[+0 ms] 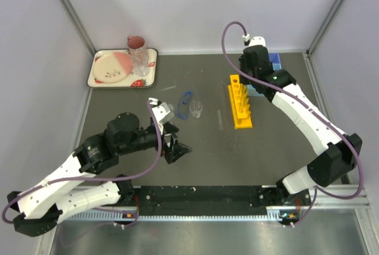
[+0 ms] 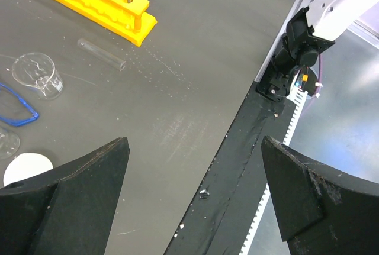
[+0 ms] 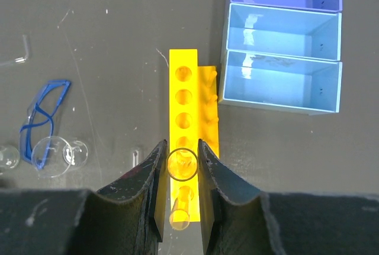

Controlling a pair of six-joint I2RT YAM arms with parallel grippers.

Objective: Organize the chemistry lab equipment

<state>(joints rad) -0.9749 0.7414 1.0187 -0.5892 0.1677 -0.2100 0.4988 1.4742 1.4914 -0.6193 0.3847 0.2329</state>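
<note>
The yellow holed tube rack (image 3: 184, 98) stands right of centre (image 1: 240, 104). My right gripper (image 3: 182, 164) (image 1: 249, 83) is shut on a clear glass tube, seen end-on and held upright over the rack. Another tube (image 3: 181, 210) stands in the rack's nearest hole. The blue divided tray (image 3: 284, 48) sits beside the rack. Blue-rimmed goggles (image 1: 185, 104) and a small clear beaker (image 1: 196, 108) lie mid-table. A loose tube (image 2: 100, 54) lies near the rack. My left gripper (image 2: 194, 148) is open and empty near the table's front edge (image 1: 180, 148). A white round dish (image 2: 26, 166) lies by it.
A cream strawberry tray (image 1: 95, 80) with a plate, a pink mug (image 1: 136, 44) and a clear tumbler (image 1: 140, 63) sits at the back left. Small clear dishes (image 3: 76, 151) lie by the beaker. A bent rod (image 3: 21, 51) lies further back. The right arm's base (image 2: 296, 48) stands at the front edge.
</note>
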